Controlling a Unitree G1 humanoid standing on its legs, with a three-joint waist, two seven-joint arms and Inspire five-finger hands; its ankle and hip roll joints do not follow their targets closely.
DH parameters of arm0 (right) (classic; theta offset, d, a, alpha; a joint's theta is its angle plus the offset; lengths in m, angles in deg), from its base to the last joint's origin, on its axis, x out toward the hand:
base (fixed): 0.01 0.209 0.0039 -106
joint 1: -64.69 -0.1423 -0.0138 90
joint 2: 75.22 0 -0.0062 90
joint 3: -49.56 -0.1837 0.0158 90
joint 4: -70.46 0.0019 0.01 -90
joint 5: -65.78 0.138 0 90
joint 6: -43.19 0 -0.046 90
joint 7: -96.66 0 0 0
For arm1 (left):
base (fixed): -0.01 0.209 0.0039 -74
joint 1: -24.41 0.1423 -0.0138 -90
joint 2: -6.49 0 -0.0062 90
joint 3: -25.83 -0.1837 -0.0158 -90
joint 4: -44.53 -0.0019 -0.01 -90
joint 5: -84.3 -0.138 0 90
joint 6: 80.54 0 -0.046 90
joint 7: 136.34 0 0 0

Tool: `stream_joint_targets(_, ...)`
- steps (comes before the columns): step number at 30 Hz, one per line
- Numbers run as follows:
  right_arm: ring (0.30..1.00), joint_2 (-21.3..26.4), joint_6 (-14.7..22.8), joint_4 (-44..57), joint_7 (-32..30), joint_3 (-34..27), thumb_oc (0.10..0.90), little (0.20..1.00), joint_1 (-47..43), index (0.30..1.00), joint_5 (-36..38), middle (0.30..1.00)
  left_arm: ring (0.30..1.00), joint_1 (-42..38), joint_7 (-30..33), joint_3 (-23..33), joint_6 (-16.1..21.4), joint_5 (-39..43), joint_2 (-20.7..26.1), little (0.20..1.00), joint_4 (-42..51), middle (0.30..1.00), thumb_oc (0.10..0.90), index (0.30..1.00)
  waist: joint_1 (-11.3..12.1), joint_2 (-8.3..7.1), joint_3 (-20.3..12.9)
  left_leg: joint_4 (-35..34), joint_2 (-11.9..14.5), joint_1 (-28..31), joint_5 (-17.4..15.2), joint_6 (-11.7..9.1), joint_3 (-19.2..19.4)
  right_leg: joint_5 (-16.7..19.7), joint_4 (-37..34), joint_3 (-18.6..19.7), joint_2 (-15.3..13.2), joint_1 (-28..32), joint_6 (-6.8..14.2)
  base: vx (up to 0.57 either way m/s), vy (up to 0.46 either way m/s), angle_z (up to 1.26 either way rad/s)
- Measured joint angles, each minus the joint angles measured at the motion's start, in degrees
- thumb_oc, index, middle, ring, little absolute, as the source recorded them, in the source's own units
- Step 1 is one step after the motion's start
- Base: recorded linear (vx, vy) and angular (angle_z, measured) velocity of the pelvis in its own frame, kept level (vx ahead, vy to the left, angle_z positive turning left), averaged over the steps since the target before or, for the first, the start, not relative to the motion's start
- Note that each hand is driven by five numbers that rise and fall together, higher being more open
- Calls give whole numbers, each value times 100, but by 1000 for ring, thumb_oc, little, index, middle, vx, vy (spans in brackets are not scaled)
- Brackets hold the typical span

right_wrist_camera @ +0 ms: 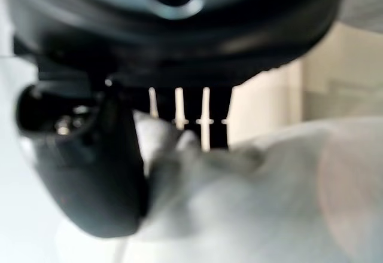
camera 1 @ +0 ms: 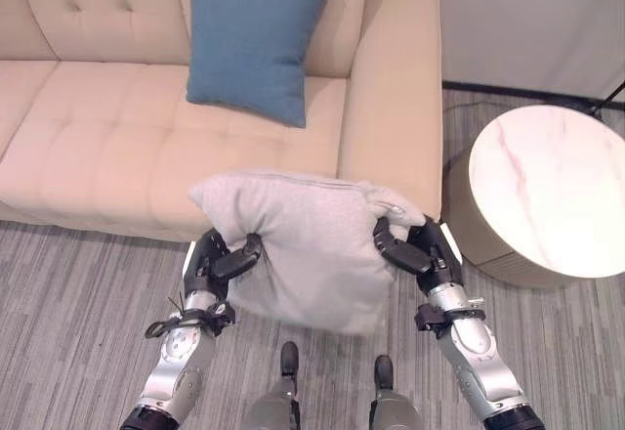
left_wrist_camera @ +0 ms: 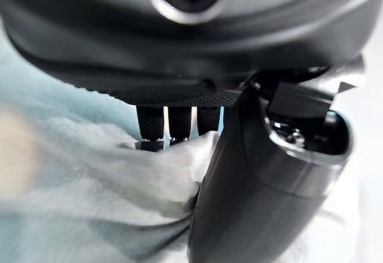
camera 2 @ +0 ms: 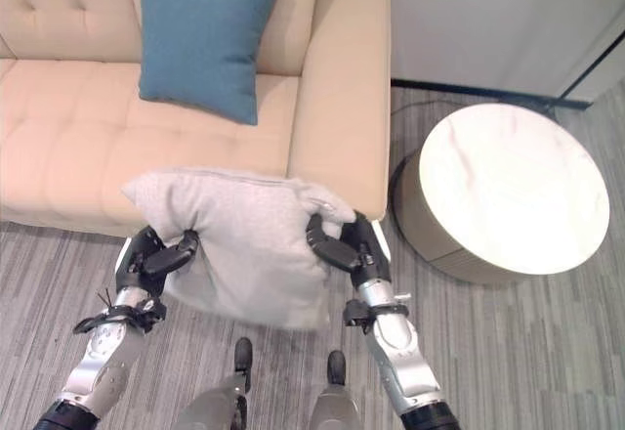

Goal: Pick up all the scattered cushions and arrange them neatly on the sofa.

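Grey cushion (camera 1: 312,249) held off the floor between both robot hands, just in front of the sofa's (camera 1: 107,147) front edge, near its right armrest (camera 1: 391,88). Left robot hand (camera 1: 217,262) pinches the cushion's left side, thumb on the near face, fingers curled behind; right robot hand (camera 1: 415,249) clamps the right side the same way. Both wrist views show thumb and fingers bunching pale fabric. The cushion hangs roughly upright, broad face toward the camera, long axis running left to right and about parallel to the seat front; its top edge overlaps the seat's front edge as seen from above, lower corner sagging toward the floor. Blue cushion (camera 1: 256,37) stands tilted against the backrest at the right end of the seat, beside the armrest. The seat left of it is open beige upholstery, tufted back. Round white marble-topped bench (camera 1: 547,191) stands right of the armrest, close to it, near the right arm. Floor (camera 1: 78,303) is grey striped carpet; pale wall panels behind the bench.
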Motion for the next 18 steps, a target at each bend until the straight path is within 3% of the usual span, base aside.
stream_joint_targets(1, 300, -38, 23, 10, -16, 2, 400, 300, -6, 300, -1, 300, 300, -31, 0, -16, 20, -9, 31, 300, 22, 300, 400, 300, -130, -34, -45, -56, 52, 64, 50, -42, -155, -254, -112, 529, 241, 114, 64, -22, -144, 66)
stream_joint_targets(2, 300, -81, 65, 14, -16, 10, 400, 300, -35, 300, -5, 300, 300, -32, 1, 11, 33, -6, 73, 300, 16, 300, 400, 300, -92, -128, -117, -102, 20, 119, 64, -84, -141, -219, -200, 610, 283, 132, -223, -67, -343, 52)
stream_joint_targets(3, 300, -80, 69, 15, -16, 9, 400, 300, -57, 300, -8, 300, 300, -17, 4, 27, 32, -5, 46, 300, 12, 300, 400, 300, -95, -69, -145, -105, 50, 128, 79, -102, -158, -180, -226, 591, 326, 192, -275, -103, -449, 20)
stream_joint_targets(4, 300, -28, 66, 28, -67, 21, 400, 300, -95, 300, 0, 300, 300, -12, 2, 99, -6, -59, -108, 300, 18, 300, 400, 300, -12, 103, -201, -15, 85, 61, 70, -222, -396, -115, -240, 572, 512, 311, -428, -132, -457, 72)
stream_joint_targets(5, 300, -7, 32, 24, -135, 49, 400, 300, -93, 300, 40, 300, 300, -8, 3, 96, -24, -256, -219, 300, 22, 300, 400, 300, -120, 180, -245, 17, 120, 39, 159, -342, -721, -59, -485, 371, 601, 592, -560, -88, -260, 88)
stream_joint_targets(7, 300, 51, 28, 24, -137, 90, 400, 300, -96, 300, 60, 300, 300, 110, 4, 117, -24, -259, -284, 300, 61, 300, 400, 300, -47, 226, -263, -20, 265, 71, 247, -471, -995, -32, -618, 69, 794, 822, -665, -160, -203, 102)
stream_joint_targets(9, 300, 238, 31, 105, -137, 219, 400, 300, -124, 300, 77, 300, 300, 252, 6, 193, -21, -259, -318, 300, 70, 300, 400, 300, 70, 337, -303, -12, 436, -132, 381, -718, -1231, -148, -528, -227, 1044, 756, -913, -225, -120, 105)
stream_joint_targets(10, 300, 343, 31, 134, -118, 355, 400, 300, -209, 300, 70, 300, 300, 393, 35, 275, -20, -254, -331, 300, 67, 300, 400, 300, 233, 463, -330, -85, 576, -226, 38, -498, -1136, -162, -401, -370, 1247, 729, -990, -240, -73, 78)
stream_joint_targets(11, 300, 341, 30, 155, -119, 414, 400, 300, -215, 300, 69, 300, 300, 413, 81, 280, -22, -251, -343, 300, 64, 300, 400, 300, 276, 463, -336, -61, 621, -353, -208, -308, -975, -222, -198, -366, 1324, 594, -1059, -224, -46, 113)
stream_joint_targets(12, 300, 356, 29, 207, -120, 506, 400, 300, -218, 300, 68, 300, 300, 411, 135, 314, -29, -251, -313, 300, 63, 300, 400, 300, 247, 401, -353, -103, 669, -489, -681, -171, -593, -251, -58, -562, 1217, 430, -1326, -209, -33, 131)
stream_joint_targets(13, 300, 338, -7, 204, -121, 574, 400, 300, -310, 300, 64, 300, 300, 414, 192, 352, -29, -249, -309, 300, 58, 300, 400, 300, 309, 261, -304, -42, 576, -608, -756, -137, -192, -249, 8, -806, 1007, 341, -1371, -200, -33, 141)
stream_joint_targets(14, 300, 365, -76, 205, -123, 628, 400, 300, -371, 300, 61, 300, 300, 456, 228, 413, -32, -245, -308, 300, 59, 300, 400, 300, 493, 80, -291, 274, 397, -627, -691, -117, 113, -223, 1, -998, 716, 282, -1393, -211, -22, 108)
stream_joint_targets(16, 300, 462, -78, 206, -100, 709, 400, 300, -408, 300, 61, 300, 300, 538, 227, 442, -33, -245, -323, 300, 68, 300, 400, 300, 511, 22, -310, 541, 246, -480, -636, -175, 247, -196, -61, -1104, 604, 328, -1375, -89, 1, 79)
stream_joint_targets(17, 300, 538, -82, 210, -88, 796, 400, 300, -441, 300, 68, 300, 300, 611, 226, 503, -32, -243, -358, 300, 73, 300, 400, 300, 540, 12, -310, 831, 216, -200, -603, -138, 236, -212, -108, -1341, 560, 440, -1371, -78, 32, 79)
stream_joint_targets(18, 300, 539, -83, 219, -58, 840, 400, 300, -474, 300, 72, 300, 300, 704, 226, 522, -24, -214, -354, 300, 128, 300, 400, 300, 596, 55, -340, 755, 238, 139, -94, -78, 222, -222, -98, -1469, 613, 487, -1327, -112, 63, 122)
